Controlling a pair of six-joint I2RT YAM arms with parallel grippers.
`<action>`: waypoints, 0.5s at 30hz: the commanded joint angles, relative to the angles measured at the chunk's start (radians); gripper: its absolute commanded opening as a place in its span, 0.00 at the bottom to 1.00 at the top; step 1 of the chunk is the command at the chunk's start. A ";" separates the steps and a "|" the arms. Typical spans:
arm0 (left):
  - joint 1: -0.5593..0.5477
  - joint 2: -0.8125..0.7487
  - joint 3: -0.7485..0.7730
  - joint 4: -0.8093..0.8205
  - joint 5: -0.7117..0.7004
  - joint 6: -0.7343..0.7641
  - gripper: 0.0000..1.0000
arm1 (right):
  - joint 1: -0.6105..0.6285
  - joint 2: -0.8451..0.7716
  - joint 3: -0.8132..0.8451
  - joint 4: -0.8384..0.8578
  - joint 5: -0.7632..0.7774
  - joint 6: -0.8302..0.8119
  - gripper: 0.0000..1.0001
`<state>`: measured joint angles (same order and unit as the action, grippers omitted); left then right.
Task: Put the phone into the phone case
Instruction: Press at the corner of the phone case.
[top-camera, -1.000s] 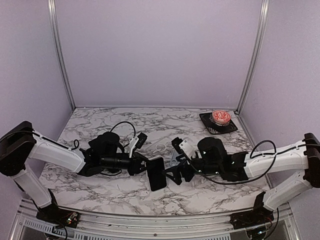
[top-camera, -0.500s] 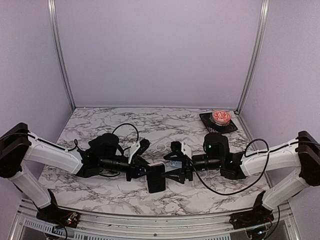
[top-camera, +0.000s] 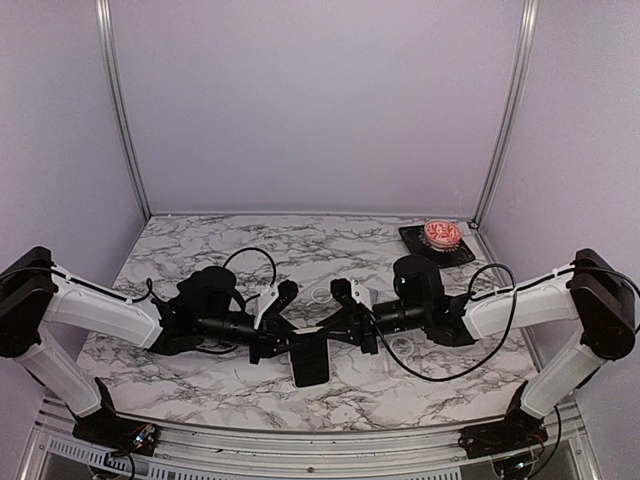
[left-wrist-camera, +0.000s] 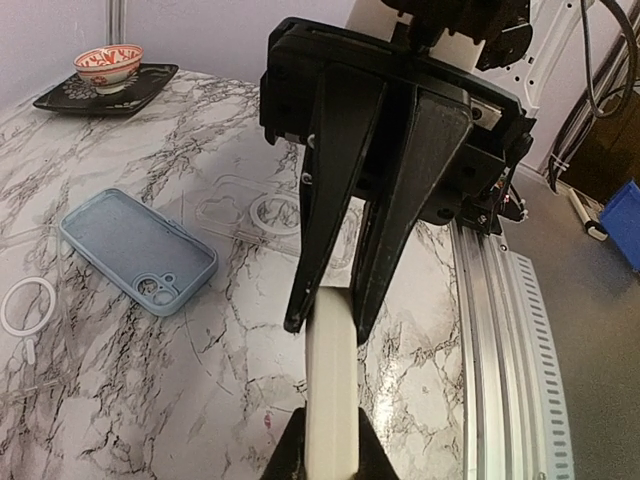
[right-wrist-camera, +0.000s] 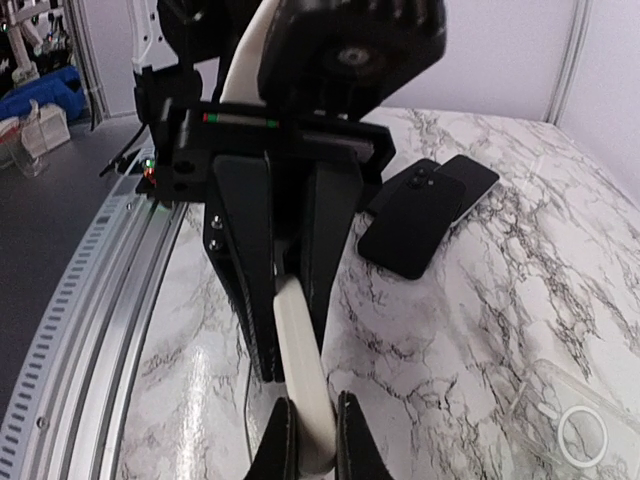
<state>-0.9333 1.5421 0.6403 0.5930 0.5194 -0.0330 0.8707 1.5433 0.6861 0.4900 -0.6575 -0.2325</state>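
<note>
No legible text or labels anywhere.

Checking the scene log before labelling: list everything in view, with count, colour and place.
phone: 1, black face, cream edge, pinched between both tools near the front edge
blue case: 1, light blue, flat on the table, mid
clear cases: at least 2, transparent with white rings, flat around the blue case
black slabs: 2, phones or cases (cannot tell), overlapping, on the table behind the left arm
bowl: 1, red and white, on the tray
tray: 1, black, far right corner
table: 1, white marble
left tool: 1, black, shut on phone
right tool: 1, black, shut on phone
</note>
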 joint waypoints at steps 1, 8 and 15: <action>-0.010 -0.014 -0.008 -0.027 -0.010 0.006 0.00 | 0.017 0.026 0.039 -0.065 -0.024 -0.039 0.00; -0.015 -0.037 -0.045 -0.005 -0.085 0.018 0.53 | 0.014 0.006 0.023 -0.068 -0.014 -0.039 0.00; -0.023 -0.040 -0.065 0.074 -0.045 0.009 0.00 | 0.015 0.003 0.011 -0.054 -0.017 -0.019 0.05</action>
<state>-0.9466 1.5158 0.5674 0.6064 0.4595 -0.0277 0.8761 1.5444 0.6975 0.4717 -0.6739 -0.2440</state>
